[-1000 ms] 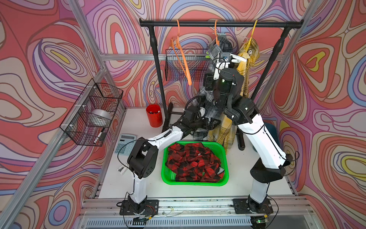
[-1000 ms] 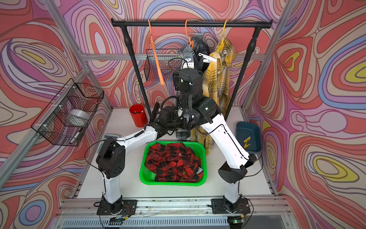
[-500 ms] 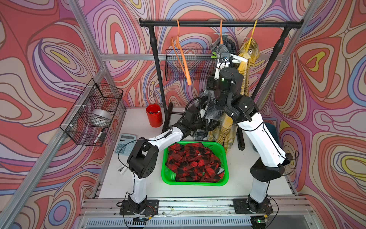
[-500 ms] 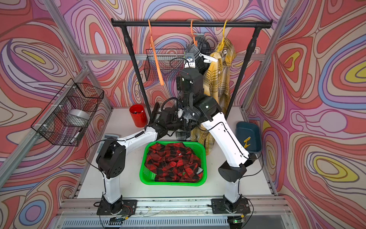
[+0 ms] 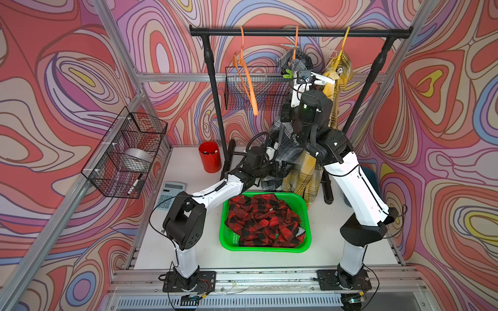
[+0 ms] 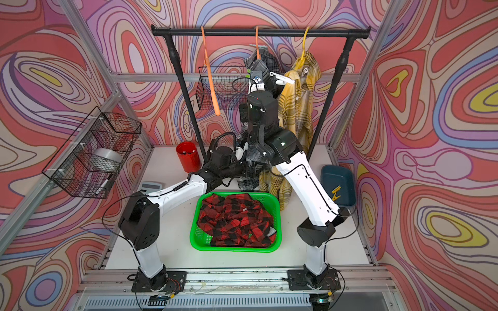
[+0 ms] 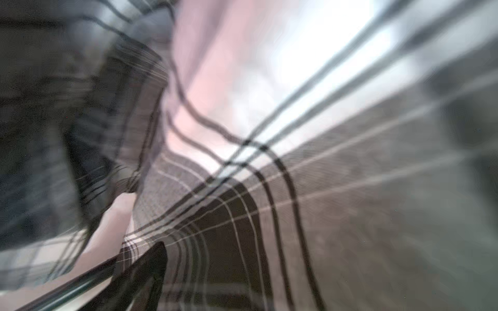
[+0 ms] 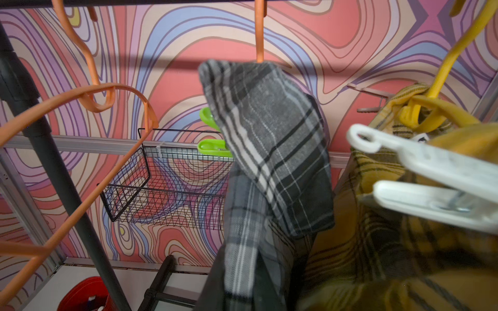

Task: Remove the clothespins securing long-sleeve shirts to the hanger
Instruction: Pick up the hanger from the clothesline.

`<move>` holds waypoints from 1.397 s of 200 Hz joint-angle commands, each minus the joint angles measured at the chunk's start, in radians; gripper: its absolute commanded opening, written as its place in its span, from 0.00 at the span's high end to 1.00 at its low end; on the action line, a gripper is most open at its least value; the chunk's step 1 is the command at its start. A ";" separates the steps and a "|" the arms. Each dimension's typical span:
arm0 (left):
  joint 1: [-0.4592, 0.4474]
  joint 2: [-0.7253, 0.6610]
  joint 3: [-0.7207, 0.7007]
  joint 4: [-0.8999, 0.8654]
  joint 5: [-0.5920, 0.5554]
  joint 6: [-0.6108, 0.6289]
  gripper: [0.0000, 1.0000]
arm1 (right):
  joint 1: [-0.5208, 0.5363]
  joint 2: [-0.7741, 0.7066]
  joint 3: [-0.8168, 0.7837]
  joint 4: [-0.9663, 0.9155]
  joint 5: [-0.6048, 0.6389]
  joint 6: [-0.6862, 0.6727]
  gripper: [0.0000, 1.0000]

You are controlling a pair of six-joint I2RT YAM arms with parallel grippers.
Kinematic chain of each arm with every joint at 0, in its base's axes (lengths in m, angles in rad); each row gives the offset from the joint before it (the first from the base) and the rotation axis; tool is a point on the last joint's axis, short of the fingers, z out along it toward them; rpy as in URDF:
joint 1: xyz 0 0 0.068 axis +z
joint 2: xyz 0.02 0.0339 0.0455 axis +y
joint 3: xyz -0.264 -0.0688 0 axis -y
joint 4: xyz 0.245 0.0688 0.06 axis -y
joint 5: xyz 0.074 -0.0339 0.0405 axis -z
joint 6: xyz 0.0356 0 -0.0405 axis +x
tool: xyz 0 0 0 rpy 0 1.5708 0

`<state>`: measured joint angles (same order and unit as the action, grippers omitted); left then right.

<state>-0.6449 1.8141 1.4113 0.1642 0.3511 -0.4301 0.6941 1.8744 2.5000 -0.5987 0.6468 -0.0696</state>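
Top views both look down from high out front, same scene; wrist cams sit close on the grey shirt [image 7: 323, 202], left's basically buried.

Middle hanger [image 5: 296, 40] now hangs slightly right of its position one second ago, after swinging further right meanwhile. Top of grey shirt [image 5: 286, 61], upper centre, displaced with it.
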 commanded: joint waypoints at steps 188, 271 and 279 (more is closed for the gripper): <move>0.102 -0.307 -0.347 0.132 0.147 0.000 0.00 | 0.002 0.009 0.071 0.246 -0.223 -0.128 1.00; 0.123 -0.509 -0.483 0.180 0.323 0.010 0.00 | -0.001 -0.011 0.048 0.269 -0.244 -0.139 1.00; 0.127 -0.524 -0.485 0.175 0.327 0.016 0.00 | -0.001 -0.015 0.048 0.277 -0.253 -0.141 1.00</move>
<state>-0.5335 1.3491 0.9333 0.2871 0.6376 -0.4301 0.6918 1.8828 2.5320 -0.4557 0.4801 -0.1932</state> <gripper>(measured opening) 0.999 0.147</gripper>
